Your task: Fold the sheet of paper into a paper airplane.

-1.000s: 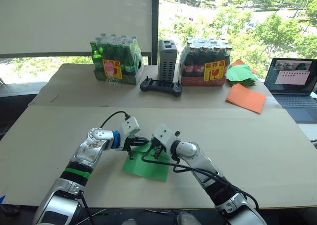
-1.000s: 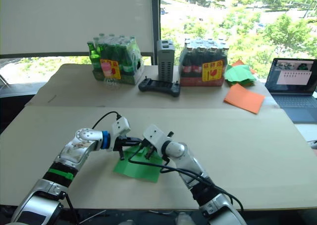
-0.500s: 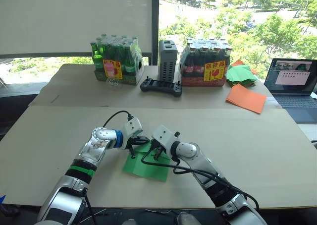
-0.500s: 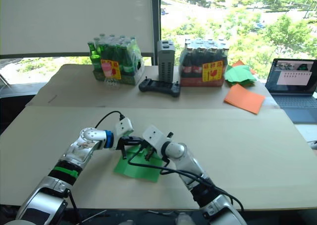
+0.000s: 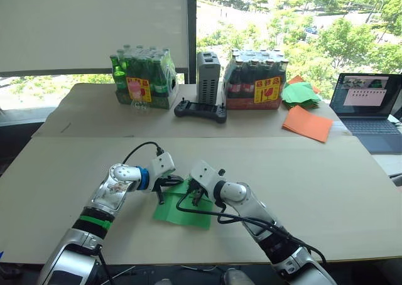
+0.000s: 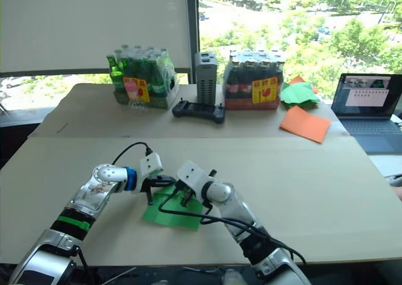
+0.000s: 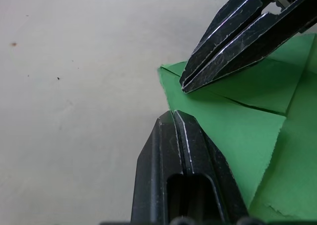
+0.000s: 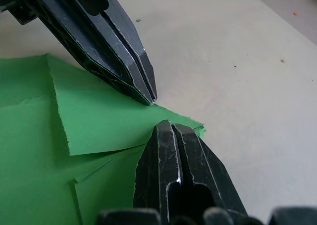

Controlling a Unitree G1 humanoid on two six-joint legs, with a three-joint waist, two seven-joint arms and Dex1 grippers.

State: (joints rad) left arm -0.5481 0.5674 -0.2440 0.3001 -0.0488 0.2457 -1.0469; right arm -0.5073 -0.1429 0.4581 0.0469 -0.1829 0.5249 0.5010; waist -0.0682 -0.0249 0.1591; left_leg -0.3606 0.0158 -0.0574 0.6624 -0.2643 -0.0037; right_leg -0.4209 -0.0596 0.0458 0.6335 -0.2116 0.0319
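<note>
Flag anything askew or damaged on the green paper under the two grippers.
The green paper has folded flaps whose edges look rough and slightly uneven, not crisp, near the corner where the left gripper and right gripper press. No tears or spills stand out.

2 bottle packs (image 5: 141, 78); 1 laptop (image 5: 367, 106); 2 orange sheets (image 5: 306, 123); 1 controller (image 5: 200, 111).

Colours on the table

The folded paper airplane (image 5: 183, 211) is seen as bright green; the table (image 5: 326, 191) as plain beige; a loose sheet (image 5: 307, 123) as orange; gripper fingers (image 7: 188, 185) as black.
</note>
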